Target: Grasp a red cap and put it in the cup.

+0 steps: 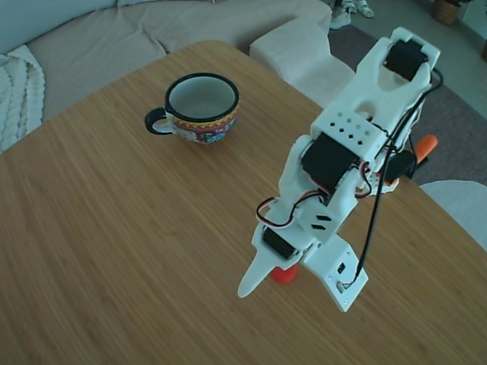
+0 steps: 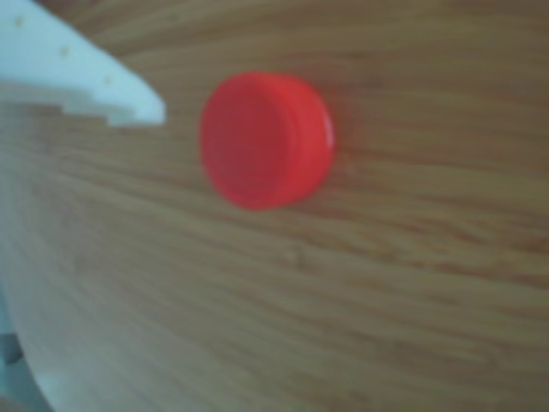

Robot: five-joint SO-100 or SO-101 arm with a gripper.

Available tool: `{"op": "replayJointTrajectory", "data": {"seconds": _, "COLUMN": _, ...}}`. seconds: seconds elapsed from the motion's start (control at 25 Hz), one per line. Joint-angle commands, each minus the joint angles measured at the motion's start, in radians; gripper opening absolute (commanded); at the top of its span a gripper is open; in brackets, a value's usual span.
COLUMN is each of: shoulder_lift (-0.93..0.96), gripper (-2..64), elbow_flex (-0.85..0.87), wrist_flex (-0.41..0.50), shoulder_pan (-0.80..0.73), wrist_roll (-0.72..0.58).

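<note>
Red cap (image 1: pixel 284 274) lay flat on wooden table (image 1: pixel 114 251), well apart from cup (image 1: pixel 199 107), toward near table edge. Gripper (image 1: pixel 293 280) stood low over cap, fingers spread, cap between, ungrasped. Cup upright.

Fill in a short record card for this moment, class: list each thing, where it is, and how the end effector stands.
surface: wooden table
red cap: flat on the table, closed top facing up, partly hidden by the arm in the fixed view
cup: upright, looks empty, handle to the left in the fixed view, well apart from the cap
end effector: lowered around the cap, open; in the other view one white finger sits beside the cap with a gap, not touching
cap in cup: not yet
</note>
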Motion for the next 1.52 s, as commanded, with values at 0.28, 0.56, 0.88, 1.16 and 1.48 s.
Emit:
{"op": "replayJointTrajectory", "data": {"seconds": 0.28, "shoulder_lift": 0.015, "gripper": 50.5, "elbow_flex": -0.048, "wrist_flex": 0.003, "shoulder_pan": -0.071, "wrist_roll": -0.006}}
{"op": "replayJointTrajectory", "data": {"seconds": 0.56, "shoulder_lift": 0.054, "gripper": 50.5, "elbow_flex": 0.005, "wrist_flex": 0.003, "shoulder_pan": -0.071, "wrist_roll": -0.006}}
{"op": "replayJointTrajectory", "data": {"seconds": 0.88, "shoulder_lift": 0.167, "gripper": 50.5, "elbow_flex": 0.109, "wrist_flex": -0.002, "shoulder_pan": -0.069, "wrist_roll": -0.006}}
{"op": "replayJointTrajectory", "data": {"seconds": 1.16, "shoulder_lift": 0.156, "gripper": 50.5, "elbow_flex": 0.135, "wrist_flex": -0.011, "shoulder_pan": -0.048, "wrist_roll": -0.005}}
{"op": "replayJointTrajectory", "data": {"seconds": 1.48, "shoulder_lift": 0.137, "gripper": 50.5, "elbow_flex": 0.181, "wrist_flex": -0.055, "shoulder_pan": -0.025, "wrist_roll": -0.006}}
